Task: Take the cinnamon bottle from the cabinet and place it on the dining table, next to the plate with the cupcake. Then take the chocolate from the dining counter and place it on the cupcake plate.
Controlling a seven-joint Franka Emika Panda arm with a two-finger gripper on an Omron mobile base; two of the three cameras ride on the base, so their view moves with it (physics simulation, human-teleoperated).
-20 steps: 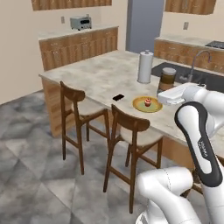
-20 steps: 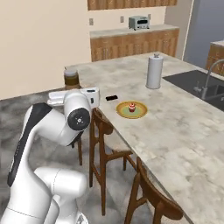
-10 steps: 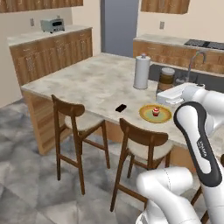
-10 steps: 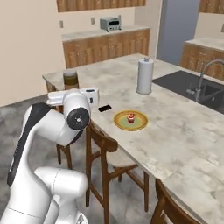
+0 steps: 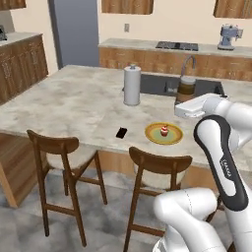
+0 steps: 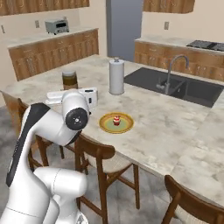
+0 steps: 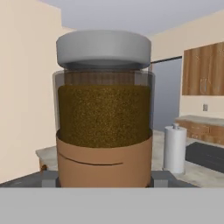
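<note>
Here you are in the first half of the job: the cinnamon bottle [image 7: 104,111] sits right in front of the hand camera, upright, its grey lid on top and brown powder showing through the clear wall, with the two dark finger tips flanking its base. So the gripper [image 6: 69,87] is clenched around the bottle, and you are carrying it toward the table [image 5: 69,106].

The arm is folded: from the base the white links rise, the elbow bends high, and the forearm reaches level and forward so the hand hangs over the near edge of the table, with the bottle [image 5: 186,89] standing up just past it. In the right base view the bottle [image 6: 69,80] rides above the hand, to the left of the plate [image 6: 106,125].

Beyond the hand, the yellow plate [image 5: 173,136] with the cupcake [image 5: 164,131] lies near the table's front edge. The chocolate [image 5: 121,132], a small dark bar, lies flat a little to the plate's left, apart from it. Farther back stands the paper towel roll [image 5: 131,85], then the sink [image 6: 192,89].

Your next move, as I judge it, is to lower the bottle upright onto bare tabletop just beside the plate, without nudging its rim, and only then let go.
</note>
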